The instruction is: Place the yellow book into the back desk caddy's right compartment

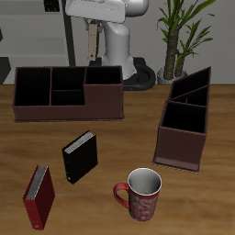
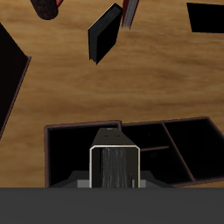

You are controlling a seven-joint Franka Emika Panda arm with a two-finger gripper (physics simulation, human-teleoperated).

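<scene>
My gripper (image 1: 92, 27) is shut on the yellow book (image 1: 93, 48), which hangs upright from it, high above the back of the table. In the wrist view the book (image 2: 114, 164) shows edge-on with pale pages, and the gripper's fingers show on either side of it. The back desk caddy (image 1: 69, 108) is a long low dark brown box. Its right compartment (image 1: 103, 79) lies roughly under the book, and in the wrist view the book's outline overlaps this wide bay's inner wall and reaches over the next compartment. The book is well clear of the caddy's walls.
A black book (image 1: 79, 156) stands in the middle of the table and a red book (image 1: 39, 195) stands near the front edge. A red patterned mug (image 1: 142, 195) stands nearby. A taller brown caddy with slanted sides (image 1: 184, 124) stands beside them.
</scene>
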